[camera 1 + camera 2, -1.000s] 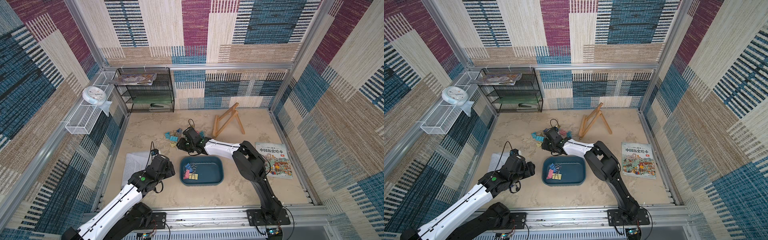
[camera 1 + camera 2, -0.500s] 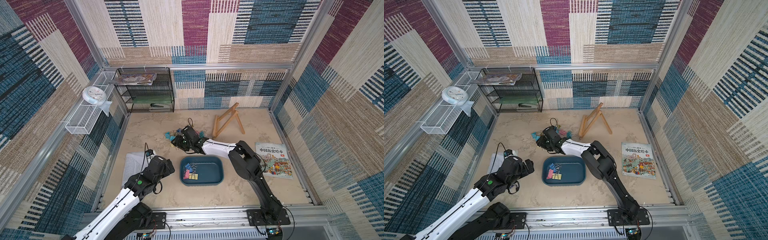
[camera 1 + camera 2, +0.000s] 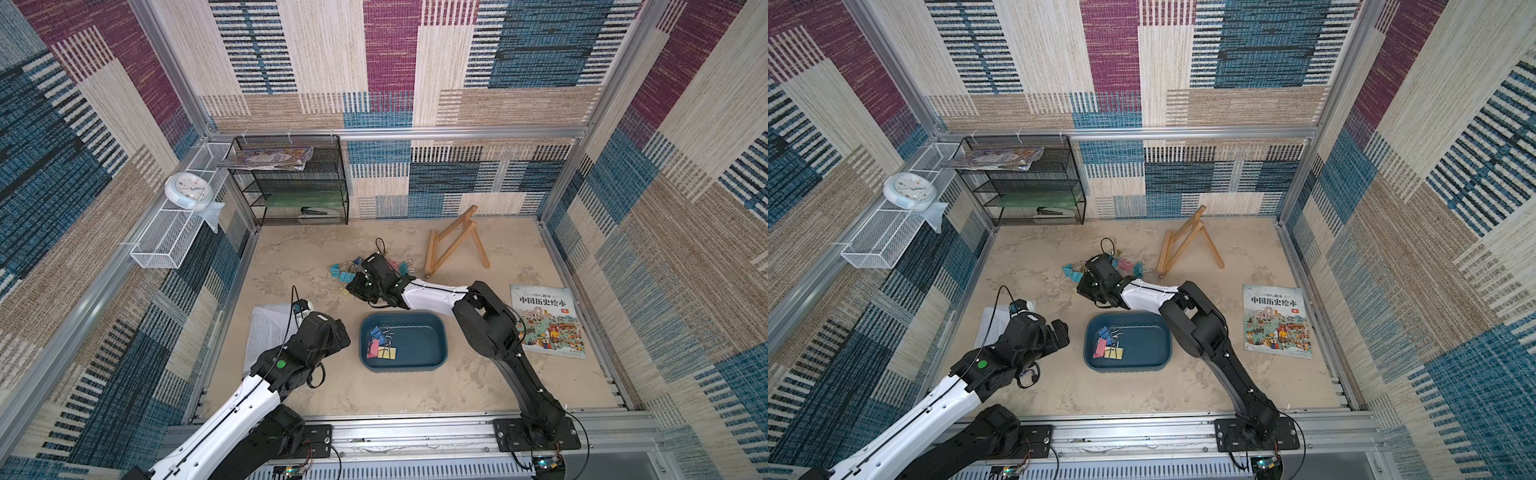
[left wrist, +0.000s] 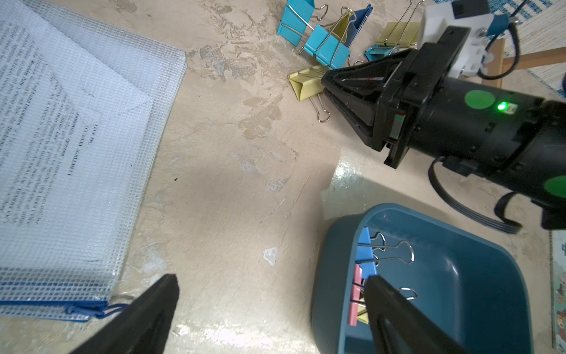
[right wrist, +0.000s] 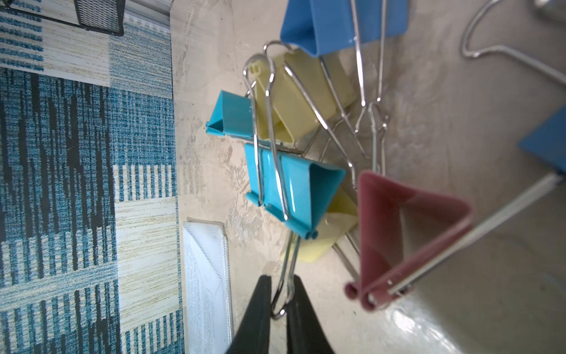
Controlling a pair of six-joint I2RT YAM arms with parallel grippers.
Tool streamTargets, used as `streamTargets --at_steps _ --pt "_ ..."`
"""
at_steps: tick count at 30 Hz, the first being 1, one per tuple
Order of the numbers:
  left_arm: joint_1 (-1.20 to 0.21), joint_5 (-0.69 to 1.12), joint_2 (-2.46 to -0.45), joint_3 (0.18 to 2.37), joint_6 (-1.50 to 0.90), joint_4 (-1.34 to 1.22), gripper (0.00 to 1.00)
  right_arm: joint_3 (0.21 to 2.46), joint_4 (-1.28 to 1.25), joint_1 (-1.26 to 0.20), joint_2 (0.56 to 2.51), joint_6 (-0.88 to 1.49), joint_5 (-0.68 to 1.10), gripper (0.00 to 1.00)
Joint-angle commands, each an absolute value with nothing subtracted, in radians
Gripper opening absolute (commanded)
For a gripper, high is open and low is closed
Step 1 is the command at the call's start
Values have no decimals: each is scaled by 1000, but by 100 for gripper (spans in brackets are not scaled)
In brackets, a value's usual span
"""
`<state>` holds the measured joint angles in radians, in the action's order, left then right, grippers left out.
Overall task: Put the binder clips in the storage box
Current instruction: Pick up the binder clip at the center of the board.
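right gripper [image 5: 282, 294]: you'll find the fingers pinched together on the wire handle of a teal clip [image 5: 295, 190] in the loose pile.
left gripper [image 4: 269, 280]: fingers spread wide with nothing between them. It hovers at the left end of the storage box [image 3: 419, 338], one finger over its edge.
binder clips [image 3: 344, 271]: most lie heaped on the table beyond the box.
boxed clips [image 3: 380, 345]: blue, pink and yellow, bunched at the box's left end.
storage box: flat on the table, between your two arms.
mesh pouch [image 4: 76, 128]: left of the box, apart from it.
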<state>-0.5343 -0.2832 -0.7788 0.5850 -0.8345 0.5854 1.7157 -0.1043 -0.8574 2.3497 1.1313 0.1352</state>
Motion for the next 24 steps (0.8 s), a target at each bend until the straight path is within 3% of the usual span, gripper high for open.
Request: streamTargets --at_steps 1,7,24 --pt "-534 -275 -775 588 -819 577 99 1682 -115 -860 2330 1122 147 8" --pt "-534 -278 -770 582 -809 577 99 1576 -178 -861 2257 1121 182 0" --pt "-534 -273 -720 515 -822 499 99 1187 -121 -896 1813 951 265 0"
